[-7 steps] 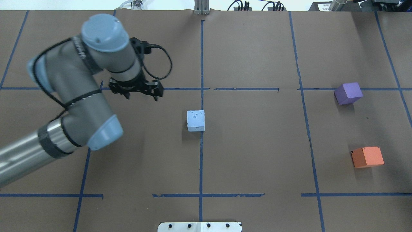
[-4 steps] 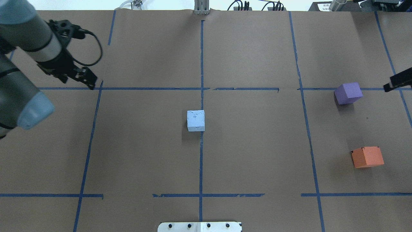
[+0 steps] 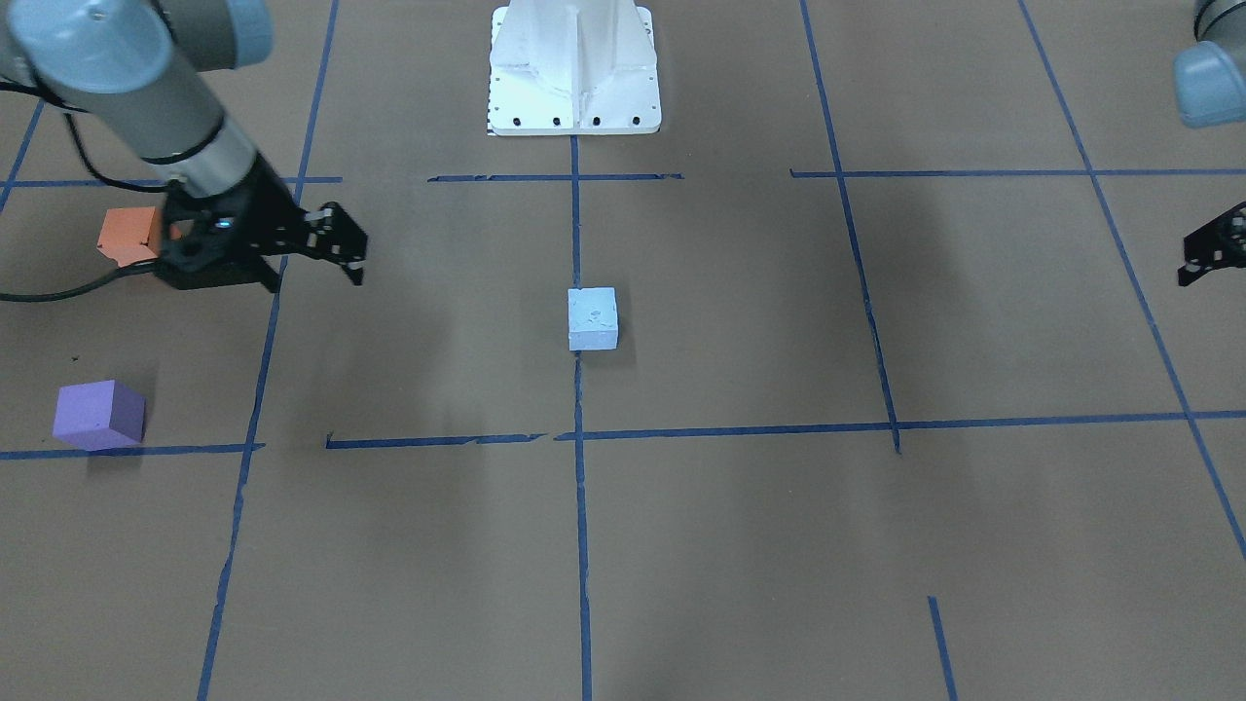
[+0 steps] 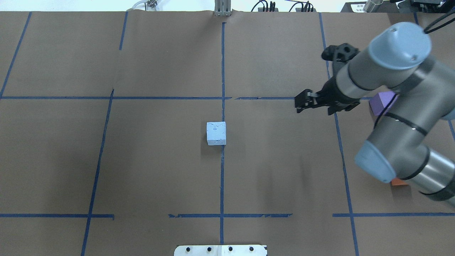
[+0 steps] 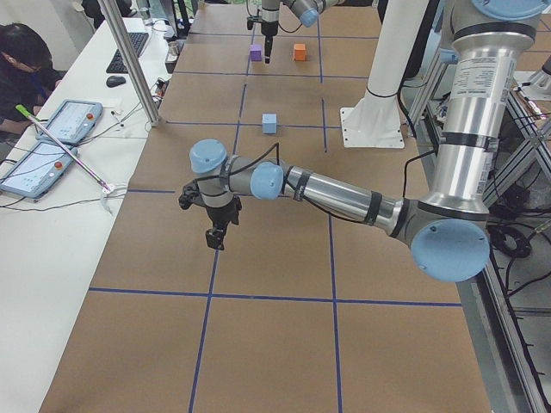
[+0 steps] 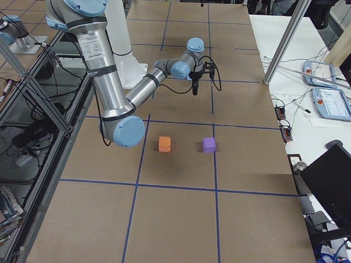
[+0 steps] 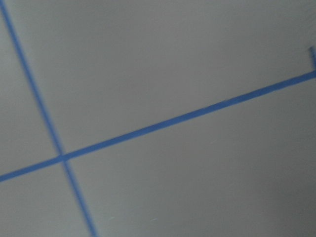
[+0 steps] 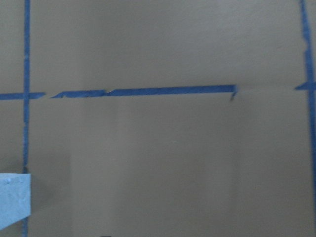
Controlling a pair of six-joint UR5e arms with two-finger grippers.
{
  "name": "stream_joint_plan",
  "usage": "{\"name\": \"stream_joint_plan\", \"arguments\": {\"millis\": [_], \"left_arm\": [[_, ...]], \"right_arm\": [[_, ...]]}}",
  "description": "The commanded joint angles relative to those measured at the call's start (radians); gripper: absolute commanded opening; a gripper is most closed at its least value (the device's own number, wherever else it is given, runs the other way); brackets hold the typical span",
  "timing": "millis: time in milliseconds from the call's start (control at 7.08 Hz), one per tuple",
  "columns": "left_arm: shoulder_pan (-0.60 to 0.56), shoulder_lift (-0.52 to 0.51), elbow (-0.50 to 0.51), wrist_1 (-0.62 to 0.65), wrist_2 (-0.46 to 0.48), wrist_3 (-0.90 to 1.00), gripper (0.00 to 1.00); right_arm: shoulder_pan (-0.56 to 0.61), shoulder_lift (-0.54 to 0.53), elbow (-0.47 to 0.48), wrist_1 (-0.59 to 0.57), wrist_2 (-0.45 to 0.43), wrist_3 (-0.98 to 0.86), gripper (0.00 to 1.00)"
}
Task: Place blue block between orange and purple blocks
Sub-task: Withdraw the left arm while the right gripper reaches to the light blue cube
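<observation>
Blue block [image 4: 216,133] lies well apart from orange block [image 6: 164,144], purple block [image 3: 97,416].

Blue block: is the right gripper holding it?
No, the blue block sits untouched, well apart from the right gripper.

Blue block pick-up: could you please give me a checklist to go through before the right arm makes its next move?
1. Blue block stands alone, nothing touching it: ok.
2. Right gripper open and empty: ok.
3. Right gripper lined up above the blue block: not ok; it hangs off to the side, toward the purple block.
4. Gap between the orange block and the purple block free: ok in the exterior right view.
5. Left gripper well away from the blue block: ok.
6. Left gripper open or shut: open.
</observation>
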Motion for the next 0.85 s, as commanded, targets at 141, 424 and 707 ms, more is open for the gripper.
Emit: {"name": "stream_joint_plan", "arguments": {"millis": [141,424,707], "left_arm": [[-0.143,0.099,0.053,-0.039,-0.068,0.094,1.00],[-0.143,0.100,0.054,-0.049,-0.087,0.090,1.00],[-0.143,0.101,0.047,-0.049,-0.087,0.087,1.00]], "right_arm": [[-0.192,0.227,-0.102,-0.122,-0.167,0.162,1.00],[-0.220,0.422,-0.323,-0.123,-0.207,0.218,1.00],[-0.235,0.478,-0.396,-0.121,-0.209,0.222,1.00]]}}
